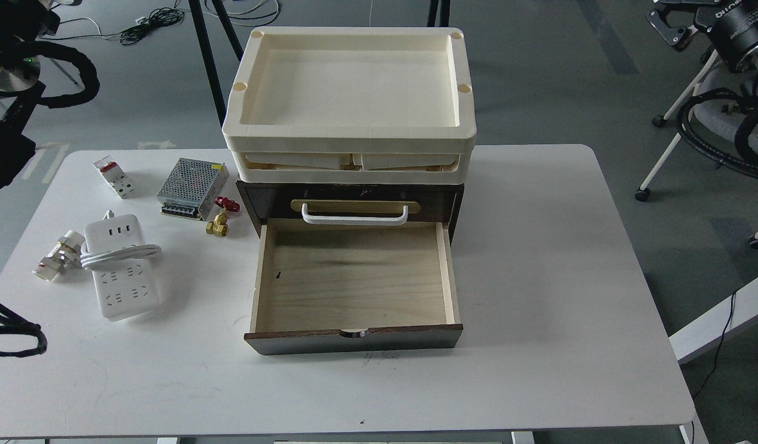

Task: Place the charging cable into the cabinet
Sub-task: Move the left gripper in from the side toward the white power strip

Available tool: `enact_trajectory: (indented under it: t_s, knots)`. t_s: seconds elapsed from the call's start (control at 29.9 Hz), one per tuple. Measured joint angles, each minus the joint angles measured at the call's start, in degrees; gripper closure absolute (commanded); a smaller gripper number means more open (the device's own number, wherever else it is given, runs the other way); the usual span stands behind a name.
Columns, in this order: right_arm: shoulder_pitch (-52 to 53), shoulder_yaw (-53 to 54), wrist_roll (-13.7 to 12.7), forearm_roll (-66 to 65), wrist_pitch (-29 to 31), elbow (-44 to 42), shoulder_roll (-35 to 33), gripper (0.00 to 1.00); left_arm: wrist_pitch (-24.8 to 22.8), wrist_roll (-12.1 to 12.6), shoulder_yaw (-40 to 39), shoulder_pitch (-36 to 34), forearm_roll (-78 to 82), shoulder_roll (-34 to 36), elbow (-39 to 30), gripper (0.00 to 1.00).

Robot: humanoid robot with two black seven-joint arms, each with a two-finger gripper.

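Note:
The charging cable (121,269) is a white power strip with three USB ports, lying flat on the left side of the white table (539,277) with its thick white cord looped across its middle. The cabinet (353,203) is a dark brown drawer unit at the table's centre. Its lower drawer (354,277) is pulled out toward me, showing a bare pale wood floor, and the upper drawer with the white bar handle (354,215) is shut. My left gripper (42,18) is raised at the far top left and my right gripper (670,28) at the top right. Both are dark, small and far from the cable.
Two stacked cream plastic trays (351,132) sit on the cabinet. Left of it lie a perforated metal power supply (192,188), a white-and-red circuit breaker (114,176), a brass valve with a red handle (220,220) and a small clear fitting (58,254) touching the cable's left side.

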Motion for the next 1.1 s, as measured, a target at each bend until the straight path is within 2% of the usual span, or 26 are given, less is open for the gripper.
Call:
enact_trajectory:
  t_s: [0.27,0.43,0.54,0.57,0.7,0.77,0.94,1.1]
  knots:
    - [-0.14,0.37,0.0,-0.01,0.0,-0.42,0.02,0.0,0.0,0.29,-0.25,0.87,-0.21,-0.78,0.11,0.0]
    - [0.12,1.08,0.0,-0.01,0.0,-0.43,-0.11,0.0,0.0,-1.13,-3.8,0.99,-3.08,-0.67,1.37,0.0]
    - [0.17,1.9,0.0,-0.01,0.0,-0.43,0.13,0.0,0.0,-3.61,-7.55,1.45,-5.33,-2.63,1.72,0.0]
    - [0.17,1.97,0.0,-0.01,0.0,-0.43,0.19,0.0,0.0,-5.12,-8.71,1.57,-5.67,-3.75,1.74,0.0]
    - [0.17,2.12,0.0,0.0,0.0,-0.49,-0.11,0.0,0.0,-14.23,-13.35,2.23,-5.83,-6.9,1.46,0.0]
    - [0.06,2.58,0.0,0.01,0.0,-0.69,-0.59,0.0,0.0,-16.55,-15.08,2.7,-5.71,-7.96,0.54,0.0]
    - [-0.22,3.45,0.0,0.06,0.0,-1.07,-1.58,0.0,0.0,-17.48,-18.09,4.36,-4.1,-6.69,-8.59,0.0]
    - [-0.46,3.64,0.0,0.08,0.0,-1.18,-2.8,0.0,0.0,-17.57,-14.95,5.2,1.01,3.58,-19.85,0.0]
